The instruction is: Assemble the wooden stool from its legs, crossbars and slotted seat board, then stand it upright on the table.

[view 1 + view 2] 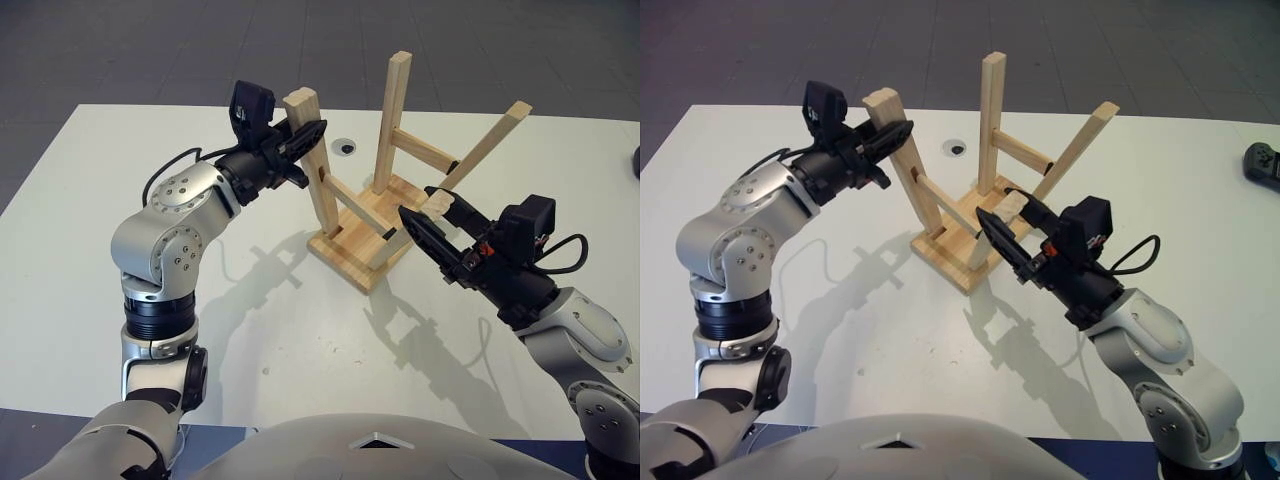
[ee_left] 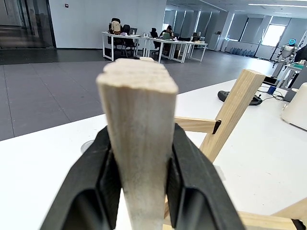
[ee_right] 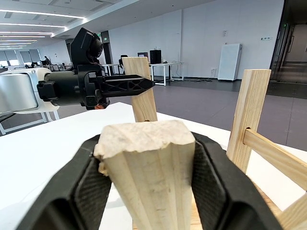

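Observation:
The wooden stool lies upside down on the white table (image 1: 120, 200), its seat board (image 1: 352, 262) flat and its legs pointing up. My left gripper (image 1: 305, 140) is shut on the left leg (image 1: 322, 195) just below its top end; in the left wrist view that leg (image 2: 139, 110) stands between the black fingers (image 2: 91, 187). My right gripper (image 1: 432, 218) is shut on the top of the near leg (image 1: 437, 204), whose rough end (image 3: 146, 143) fills its jaws. A crossbar (image 1: 425, 152) joins the back leg (image 1: 392, 110) and the slanted right leg (image 1: 490, 140).
A small round hole (image 1: 345, 148) sits in the table behind the stool. A dark device (image 1: 1262, 160) lies at the table's far right edge. Bare table stretches in front of the stool and to its left.

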`<action>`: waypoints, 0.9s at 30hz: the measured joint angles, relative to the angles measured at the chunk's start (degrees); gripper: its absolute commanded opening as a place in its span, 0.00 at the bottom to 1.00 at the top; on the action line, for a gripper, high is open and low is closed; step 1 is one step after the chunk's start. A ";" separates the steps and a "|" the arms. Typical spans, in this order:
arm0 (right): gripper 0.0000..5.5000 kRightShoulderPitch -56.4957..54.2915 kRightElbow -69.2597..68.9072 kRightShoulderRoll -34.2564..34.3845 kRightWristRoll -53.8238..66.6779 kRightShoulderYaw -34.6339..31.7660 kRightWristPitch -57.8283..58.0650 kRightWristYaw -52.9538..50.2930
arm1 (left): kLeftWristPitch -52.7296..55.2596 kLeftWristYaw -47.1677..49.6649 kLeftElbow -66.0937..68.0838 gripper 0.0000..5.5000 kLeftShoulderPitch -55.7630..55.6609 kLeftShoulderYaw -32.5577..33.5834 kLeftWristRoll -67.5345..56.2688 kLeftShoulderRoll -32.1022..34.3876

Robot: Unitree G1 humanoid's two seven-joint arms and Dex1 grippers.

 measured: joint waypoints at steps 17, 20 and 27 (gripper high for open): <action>0.41 -0.12 0.04 0.00 -0.23 0.23 0.00 -0.05 | -0.98 0.41 0.35 0.19 0.90 -0.37 -0.56 0.27; 0.41 -0.13 0.06 0.00 -0.30 0.31 0.00 -0.08 | -3.29 -0.35 0.18 0.19 0.89 -2.72 1.49 1.38; 0.41 -0.15 0.00 0.02 -0.83 0.58 0.00 -0.13 | -4.97 -1.36 -0.68 0.19 0.90 -5.09 3.38 3.06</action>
